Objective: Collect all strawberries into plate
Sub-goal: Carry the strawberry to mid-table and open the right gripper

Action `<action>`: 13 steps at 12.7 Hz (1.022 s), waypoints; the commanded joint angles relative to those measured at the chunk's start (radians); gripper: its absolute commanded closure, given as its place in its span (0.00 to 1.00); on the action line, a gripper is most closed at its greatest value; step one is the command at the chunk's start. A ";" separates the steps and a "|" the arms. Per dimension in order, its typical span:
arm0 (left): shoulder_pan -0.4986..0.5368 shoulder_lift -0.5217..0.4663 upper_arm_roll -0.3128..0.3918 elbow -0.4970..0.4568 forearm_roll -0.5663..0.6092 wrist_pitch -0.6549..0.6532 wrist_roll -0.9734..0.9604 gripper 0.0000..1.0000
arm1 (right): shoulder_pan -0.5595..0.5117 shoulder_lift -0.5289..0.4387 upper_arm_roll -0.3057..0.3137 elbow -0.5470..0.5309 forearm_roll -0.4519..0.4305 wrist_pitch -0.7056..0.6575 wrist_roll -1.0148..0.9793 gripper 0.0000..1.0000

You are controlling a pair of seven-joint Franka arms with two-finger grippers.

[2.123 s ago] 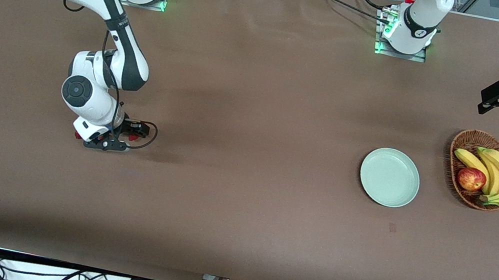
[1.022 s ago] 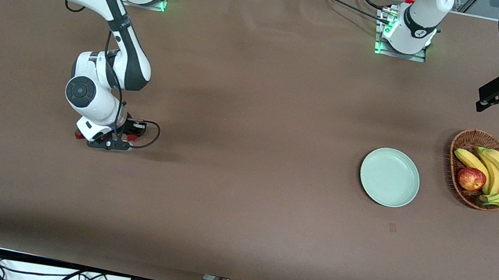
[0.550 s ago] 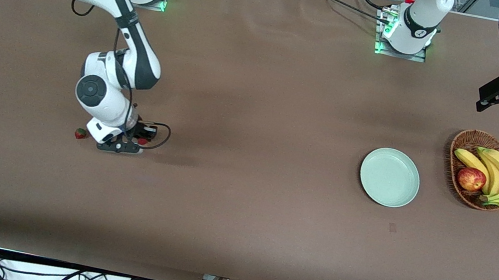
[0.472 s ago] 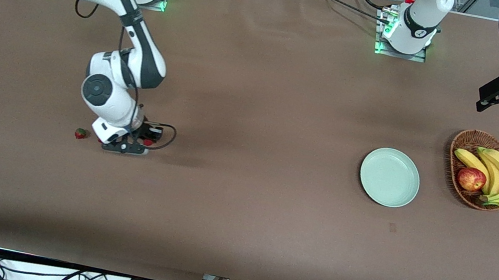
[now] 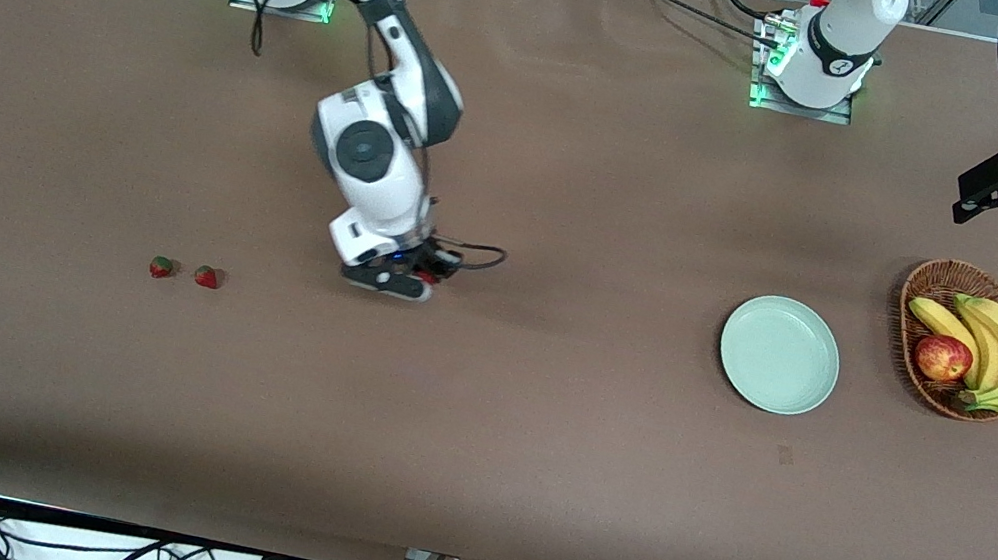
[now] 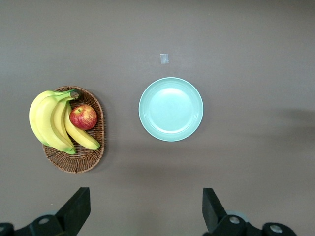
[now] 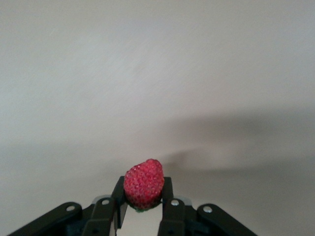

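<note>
We see the right gripper pinching one strawberry between its fingertips over bare table, left gripper waiting, spread wide, above the plate.

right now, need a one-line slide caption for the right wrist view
Right gripper shut on a small bumpy red strawberry, carried above the bare brown table.

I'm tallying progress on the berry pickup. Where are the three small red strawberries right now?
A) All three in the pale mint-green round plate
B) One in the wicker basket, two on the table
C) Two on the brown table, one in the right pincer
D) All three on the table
C: two small red strawberries lie on the brown table, and the right pincer is shut on the third strawberry; the pale mint-green round plate holds nothing.
</note>
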 commanded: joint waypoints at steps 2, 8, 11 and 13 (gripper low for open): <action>-0.005 0.013 0.000 0.030 0.021 -0.021 0.004 0.00 | 0.124 0.127 -0.012 0.159 0.001 0.007 0.170 0.72; -0.005 0.013 0.000 0.030 0.021 -0.021 0.004 0.00 | 0.225 0.209 -0.014 0.260 0.001 0.010 0.245 0.72; -0.005 0.011 0.000 0.030 0.021 -0.021 0.004 0.00 | 0.241 0.229 -0.014 0.260 0.001 0.043 0.245 0.69; -0.005 0.013 0.001 0.030 0.021 -0.021 0.004 0.00 | 0.242 0.227 -0.015 0.262 -0.002 0.048 0.245 0.00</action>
